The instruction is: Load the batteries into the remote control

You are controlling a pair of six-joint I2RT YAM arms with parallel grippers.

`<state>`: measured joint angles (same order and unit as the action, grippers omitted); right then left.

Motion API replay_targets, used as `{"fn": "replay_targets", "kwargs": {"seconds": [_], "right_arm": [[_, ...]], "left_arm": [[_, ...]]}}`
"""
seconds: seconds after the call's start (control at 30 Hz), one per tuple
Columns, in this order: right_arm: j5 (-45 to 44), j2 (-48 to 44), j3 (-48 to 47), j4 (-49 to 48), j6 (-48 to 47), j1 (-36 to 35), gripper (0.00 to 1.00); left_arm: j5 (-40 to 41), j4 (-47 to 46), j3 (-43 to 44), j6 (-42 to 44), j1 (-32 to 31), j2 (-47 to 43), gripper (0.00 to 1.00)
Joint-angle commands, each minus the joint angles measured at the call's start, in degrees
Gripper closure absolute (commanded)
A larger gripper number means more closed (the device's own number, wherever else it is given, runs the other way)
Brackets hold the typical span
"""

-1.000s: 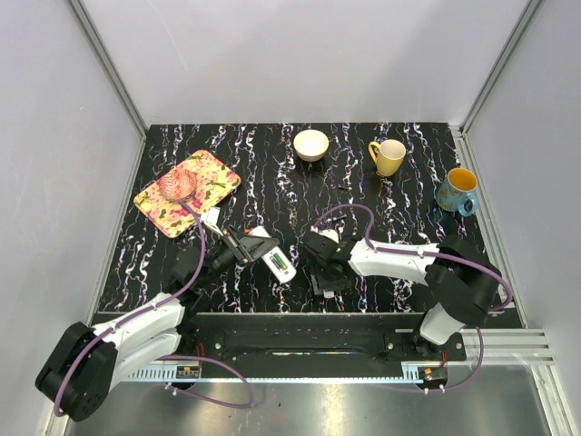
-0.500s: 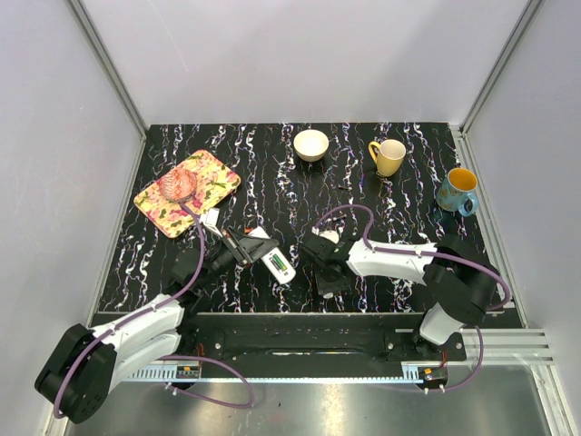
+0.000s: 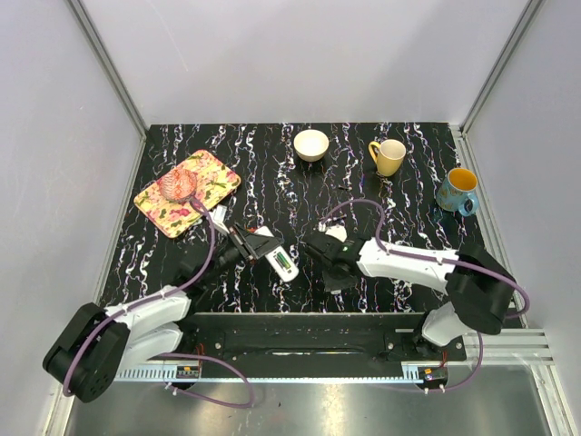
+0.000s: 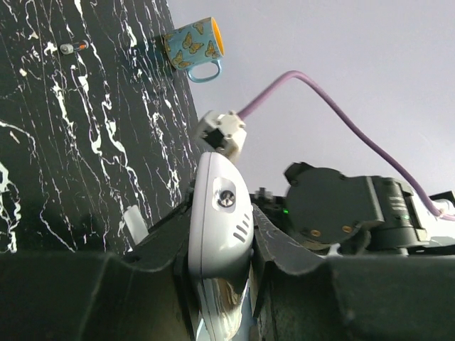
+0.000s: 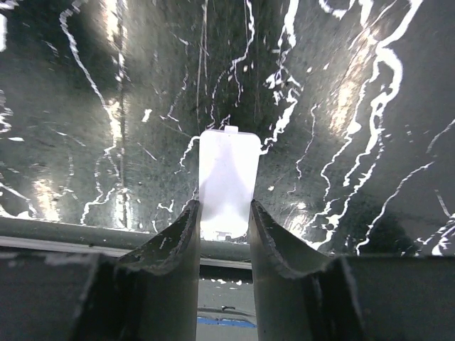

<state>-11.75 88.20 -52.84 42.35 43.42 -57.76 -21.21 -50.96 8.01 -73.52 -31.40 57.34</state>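
The white remote control is tilted between the fingers of my left gripper, which is shut on it. Its open compartment shows green batteries. In the left wrist view the remote stands edge-on in the left gripper. My right gripper is low over the table right of the remote. In the right wrist view it is shut on a small plain white lozenge-shaped piece. A small battery-like cylinder lies on the table.
A floral tray with a red object is at the back left. A white bowl, a yellow mug and a blue butterfly mug stand along the back and right. The table's front rail is close to the right gripper.
My right gripper has shifted slightly right and away from the front edge. The left arm has adjusted a little; the remote stays in about the same place.
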Motion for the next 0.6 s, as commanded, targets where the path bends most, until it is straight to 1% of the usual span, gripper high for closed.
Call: {"fn": "replay_targets", "kwargs": {"seconds": [0.0, 0.07, 0.2, 0.33, 0.43, 0.57], "right_arm": [[-5.2, -5.2, -5.1, 4.9, -2.4, -0.1, 1.0], [-6.1, -6.7, -6.9, 6.2, -3.3, 0.2, 1.0], [-8.0, -12.1, -11.5, 9.9, -8.4, 0.4, 1.0], [-10.1, -13.1, -18.2, 15.8, -12.6, 0.3, 1.0], [-9.3, -13.1, -23.3, 19.3, -16.2, 0.4, 1.0], [-3.1, -11.4, -31.3, 23.2, -21.2, 0.4, 1.0]], "left_arm": [[0.4, -6.9, 5.3, 0.0, 0.1, 2.9, 1.0], [0.5, -7.2, 6.4, 0.2, 0.2, 5.0, 1.0], [-0.1, -9.9, 9.4, -0.7, 0.2, 9.7, 1.0], [-0.3, -12.9, 11.4, -2.4, 0.2, 13.8, 1.0], [-0.4, -13.2, 13.3, -2.9, 0.1, 16.2, 1.0], [-1.4, -12.8, 15.7, -2.9, 0.0, 19.1, 1.0]]}}
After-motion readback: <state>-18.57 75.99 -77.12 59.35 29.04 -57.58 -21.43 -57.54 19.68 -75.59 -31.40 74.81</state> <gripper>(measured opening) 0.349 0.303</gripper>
